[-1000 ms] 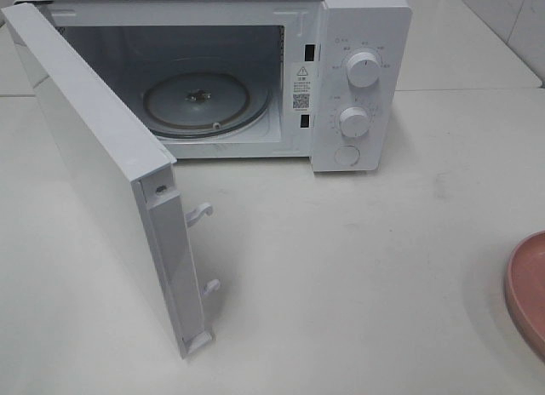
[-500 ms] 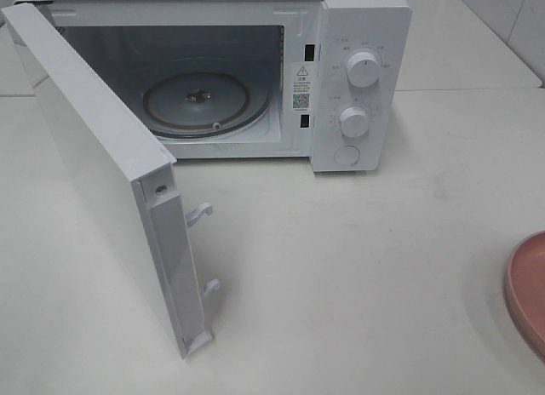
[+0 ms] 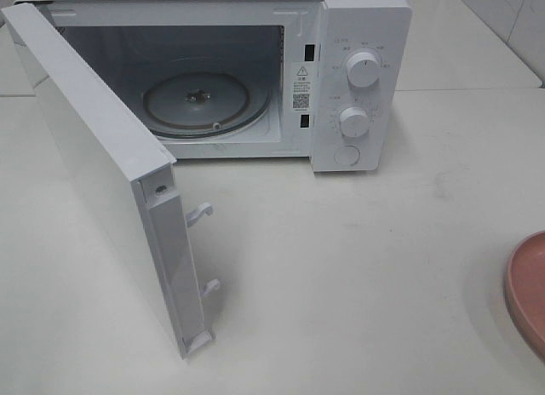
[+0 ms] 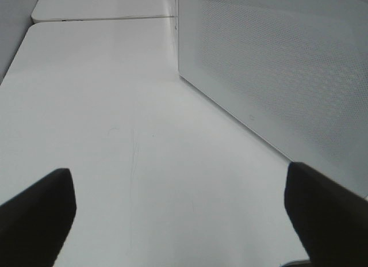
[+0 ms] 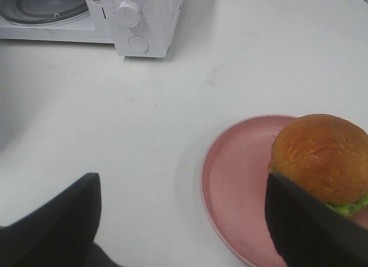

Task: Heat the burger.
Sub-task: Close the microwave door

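Observation:
The burger (image 5: 322, 157), with a golden-brown bun and a green lettuce frill, sits on a pink plate (image 5: 236, 186) and shows only in the right wrist view. My right gripper (image 5: 183, 178) is open and empty, and hovers over the table with the burger beside one finger. My left gripper (image 4: 177, 169) is open and empty above bare table, next to the microwave door (image 4: 276, 77). The white microwave (image 3: 362, 37) stands at the back with its door (image 3: 102, 165) swung wide open. Its glass turntable (image 3: 204, 101) has nothing on it. Neither gripper shows in the exterior view.
The open door juts toward the front on the left of the table. The plate's edge (image 3: 526, 289) shows at the right border of the exterior view. Two knobs (image 3: 364, 70) and a button sit on the microwave's right panel.

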Tool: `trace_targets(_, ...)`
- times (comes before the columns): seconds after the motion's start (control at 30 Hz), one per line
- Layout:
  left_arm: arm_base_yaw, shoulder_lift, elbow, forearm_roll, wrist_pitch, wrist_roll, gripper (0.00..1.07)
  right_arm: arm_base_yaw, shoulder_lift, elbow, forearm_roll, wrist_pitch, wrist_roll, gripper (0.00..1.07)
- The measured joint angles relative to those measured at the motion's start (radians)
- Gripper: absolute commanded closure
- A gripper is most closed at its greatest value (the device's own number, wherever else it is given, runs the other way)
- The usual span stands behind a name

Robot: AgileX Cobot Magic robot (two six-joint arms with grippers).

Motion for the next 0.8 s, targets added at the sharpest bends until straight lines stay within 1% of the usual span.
trace_targets(0.6,0.0,0.0,0.0,0.005,0.0,0.0,0.17,0.0,0.0,0.0,0.0,0.0,-0.001,0.32)
trace_targets(0.8,0.0,0.0,0.0,-0.008,-0.001,0.0,0.17,0.0,0.0,0.0,0.0,0.0,-0.001,0.32)
